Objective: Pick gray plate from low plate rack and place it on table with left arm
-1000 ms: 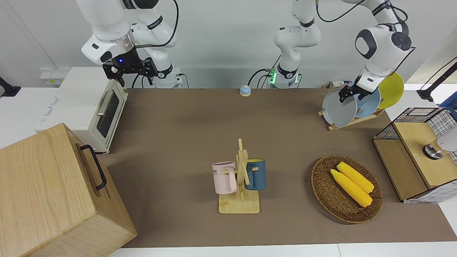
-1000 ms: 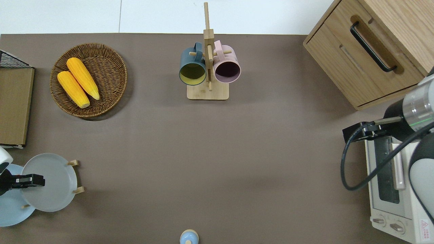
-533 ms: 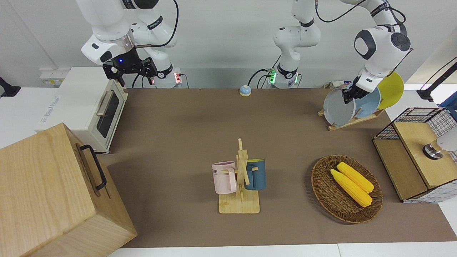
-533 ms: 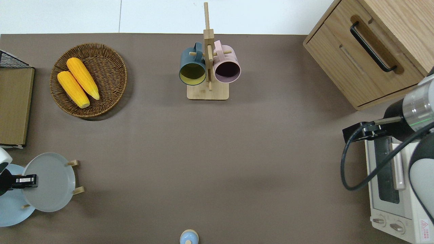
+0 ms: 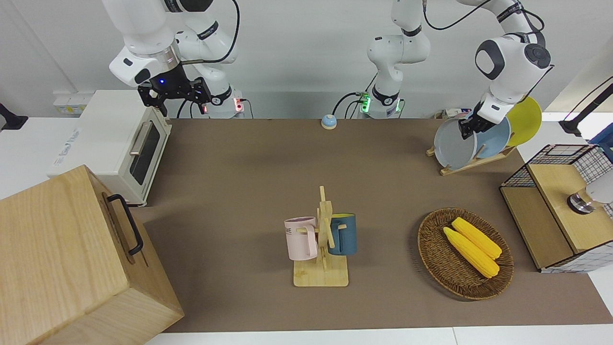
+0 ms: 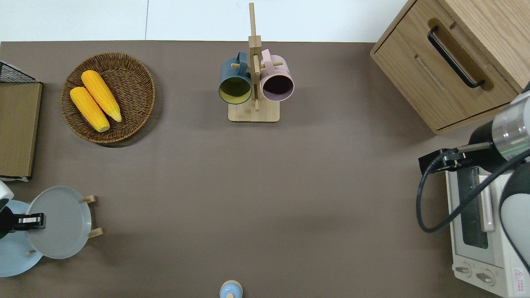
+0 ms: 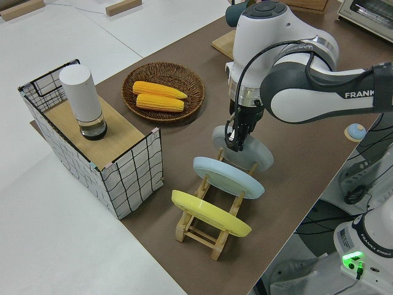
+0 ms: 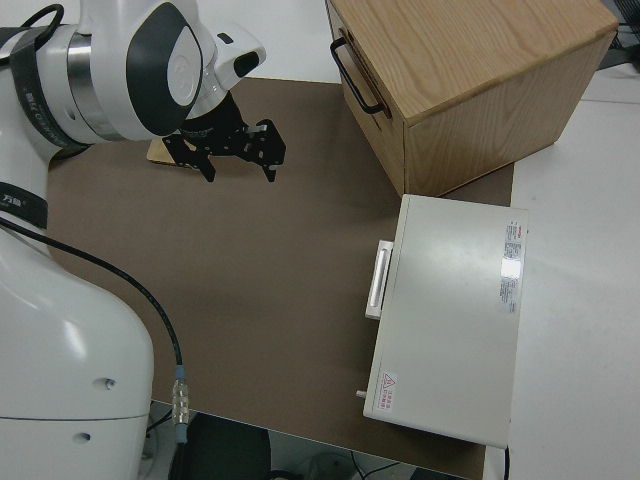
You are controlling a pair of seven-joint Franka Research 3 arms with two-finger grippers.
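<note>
The gray plate [image 5: 452, 146] stands tilted in the end slot of the low plate rack [image 5: 479, 162], at the left arm's end of the table [image 5: 249, 167]. It also shows in the overhead view [image 6: 62, 225] and the left side view [image 7: 255, 157]. My left gripper [image 5: 468, 129] is shut on the plate's upper rim, fingers pointing down [image 7: 235, 142]. The plate's lower edge still sits in the rack [image 7: 202, 230]. My right gripper [image 8: 238, 172] is open and empty; that arm is parked.
A light-blue plate [image 5: 495, 139] and a yellow plate [image 5: 527, 120] fill the rack's other slots. A wicker basket with corn [image 5: 464, 254], a wire crate [image 5: 560, 206], a mug stand [image 5: 323, 239], a toaster oven [image 5: 119, 143] and a wooden drawer box [image 5: 62, 258] stand around.
The left gripper drew back toward the rack with the gray plate's rim, and the plate now stands more upright. Nothing has moved in the last half second.
</note>
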